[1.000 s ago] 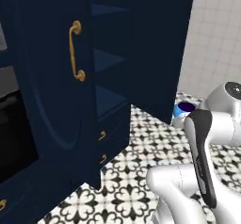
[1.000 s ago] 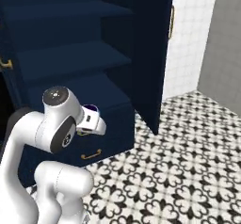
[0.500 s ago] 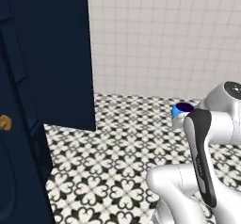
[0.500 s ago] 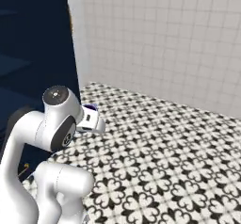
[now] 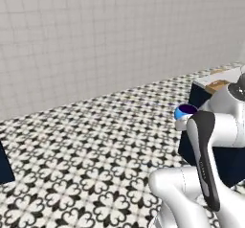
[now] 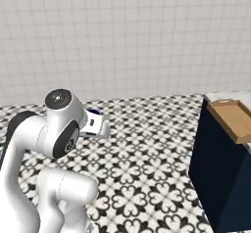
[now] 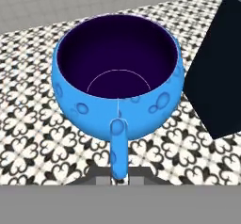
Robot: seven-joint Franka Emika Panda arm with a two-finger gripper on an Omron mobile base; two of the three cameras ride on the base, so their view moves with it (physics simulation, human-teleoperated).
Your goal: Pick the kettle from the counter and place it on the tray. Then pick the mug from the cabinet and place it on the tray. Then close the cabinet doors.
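My gripper [image 7: 117, 179] is shut on the handle of the bright blue mug [image 7: 117, 89], whose dark inside faces the hand camera. In the left base view the mug [image 5: 184, 111] is held out in front of the arm, over the patterned floor, close to the navy end of the counter [image 5: 199, 96]. The light-wood tray [image 6: 236, 120] lies on the counter's near end [image 6: 216, 171], to the right of the mug [image 6: 93, 111]. A sliver of a navy cabinet door [image 5: 4, 167] shows at the far left. The kettle is out of view.
A white tiled wall [image 5: 110, 40] runs across the back. Black-and-white patterned floor [image 6: 147, 178] lies between the arm and the counter. In the hand view the counter's dark corner [image 7: 217, 77] stands just right of the mug.
The whole picture has swept away from the open cabinet to the tiled wall and the counter end, so the camera has turned. The mug stays in my shut gripper.
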